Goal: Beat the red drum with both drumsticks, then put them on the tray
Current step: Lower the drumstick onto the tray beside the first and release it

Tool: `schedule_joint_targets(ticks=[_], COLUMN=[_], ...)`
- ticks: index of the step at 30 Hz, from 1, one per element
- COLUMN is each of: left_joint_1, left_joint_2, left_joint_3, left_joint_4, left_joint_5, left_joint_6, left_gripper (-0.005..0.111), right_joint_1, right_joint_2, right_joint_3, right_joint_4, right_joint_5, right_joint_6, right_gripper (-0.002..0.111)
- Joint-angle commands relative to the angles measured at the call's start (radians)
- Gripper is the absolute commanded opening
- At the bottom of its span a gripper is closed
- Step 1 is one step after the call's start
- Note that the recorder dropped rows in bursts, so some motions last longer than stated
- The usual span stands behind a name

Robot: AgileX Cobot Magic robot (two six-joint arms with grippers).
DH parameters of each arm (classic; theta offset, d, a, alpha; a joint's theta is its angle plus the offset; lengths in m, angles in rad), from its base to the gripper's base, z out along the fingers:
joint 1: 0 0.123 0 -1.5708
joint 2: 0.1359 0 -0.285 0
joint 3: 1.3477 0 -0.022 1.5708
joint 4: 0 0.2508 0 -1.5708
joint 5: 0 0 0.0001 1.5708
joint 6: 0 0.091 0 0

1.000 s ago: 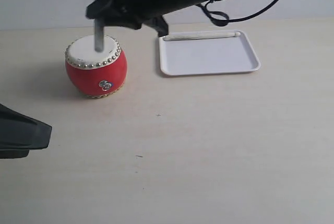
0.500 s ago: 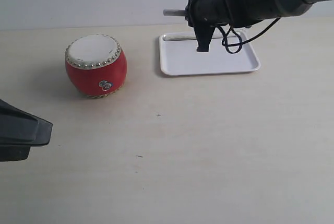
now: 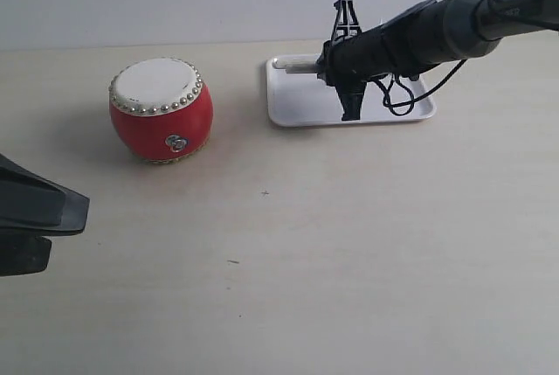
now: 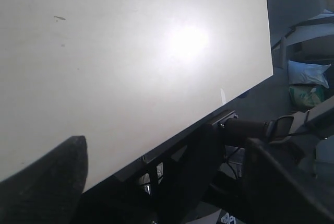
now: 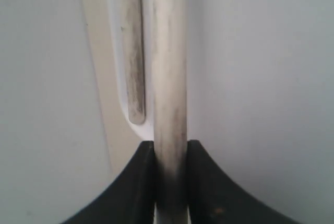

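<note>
Right gripper (image 5: pixel 170 153) clamps one stick (image 5: pixel 168 78) just over the tray (image 3: pixel 301 102); other stick (image 5: pixel 133 51) already lies in it; left gripper (image 3: pixel 39 218) gapes empty; pretty much just the drop left.

no readable text, no labels, no brand names, no numbers, no signs anywhere in view

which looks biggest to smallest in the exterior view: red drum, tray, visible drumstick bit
1. tray, widest, though partly covered
2. red drum, a close second
3. drumstick bit, only a thin sliver at the tray's far rim
</note>
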Motion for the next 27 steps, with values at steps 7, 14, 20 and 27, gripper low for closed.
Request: schedule_joint_targets(ticks=[7,14,20,27], left_joint_1=[-0.002,-0.002,-0.002,-0.002], left_joint_2=[-0.008,-0.008,-0.008,-0.008], left_joint_3=[-0.006,-0.006,-0.006,-0.006], left_joint_4=[-0.007,-0.007,-0.007,-0.007], left_joint_5=[-0.001,-0.001,-0.001,-0.001], left_joint_6=[-0.001,-0.001,-0.001,-0.001], left_gripper=[0.078,0.078,0.078,0.078], right_joint_1=[-0.024,-0.024,-0.024,-0.025], right_joint_2=[0.055,0.055,0.060,0.065], right_joint_3=[-0.086,-0.086,-0.086,-0.086], right_joint_4=[-0.017,-0.023,-0.031,-0.031], right_joint_5=[0.177,0.146,0.099,0.053], right_joint_6=[-0.103,-0.103,-0.101,-0.094], right_gripper=[0.000,0.000,0.000,0.000])
